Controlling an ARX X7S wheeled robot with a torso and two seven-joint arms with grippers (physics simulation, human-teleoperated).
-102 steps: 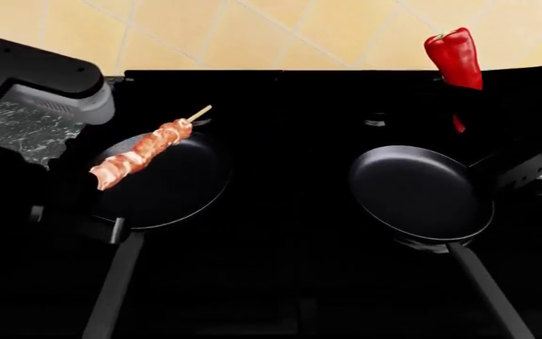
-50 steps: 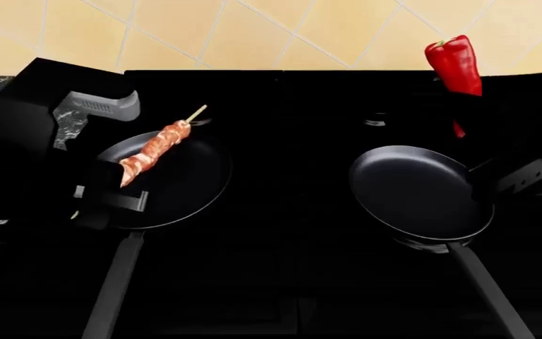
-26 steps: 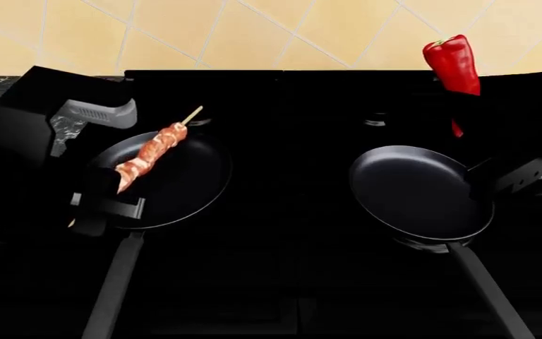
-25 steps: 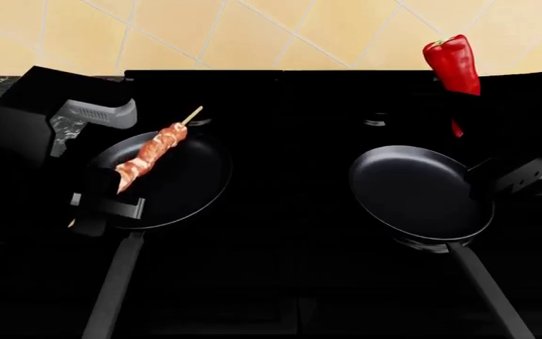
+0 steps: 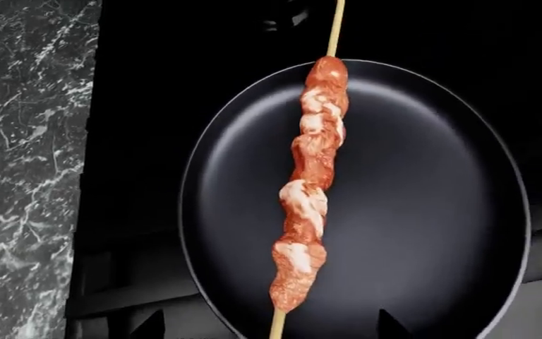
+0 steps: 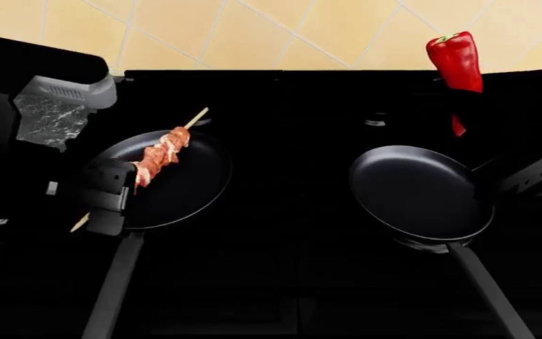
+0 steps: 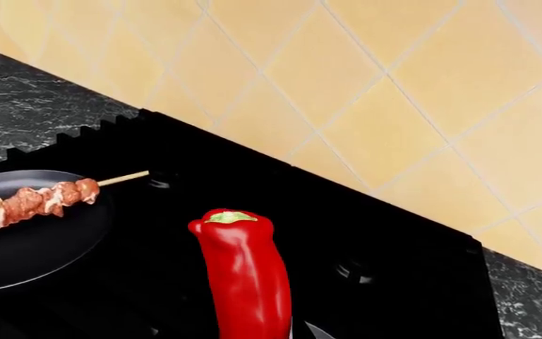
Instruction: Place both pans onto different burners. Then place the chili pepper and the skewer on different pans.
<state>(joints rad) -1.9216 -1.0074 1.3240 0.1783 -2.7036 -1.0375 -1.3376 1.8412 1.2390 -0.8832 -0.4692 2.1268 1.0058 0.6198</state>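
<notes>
Looking through the left wrist view, I see the skewer (image 5: pixel 310 191) over the left pan (image 5: pixel 422 212) beside the marble counter (image 5: pixel 26 169). In the head view, my left gripper (image 6: pixel 109 201) is open by the skewer's end at that pan's near rim; the right pan (image 6: pixel 420 192) sits bare. In the right wrist view, my right gripper pinches the chili pepper (image 7: pixel 245 272) upright, above the stove (image 7: pixel 384 240).

Glossy chili pepper (image 7: pixel 245 272), wooden skewer (image 5: pixel 307 201)

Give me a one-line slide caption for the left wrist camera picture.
Meat skewer lying across a black frying pan on the stove, marble counter alongside.
</notes>
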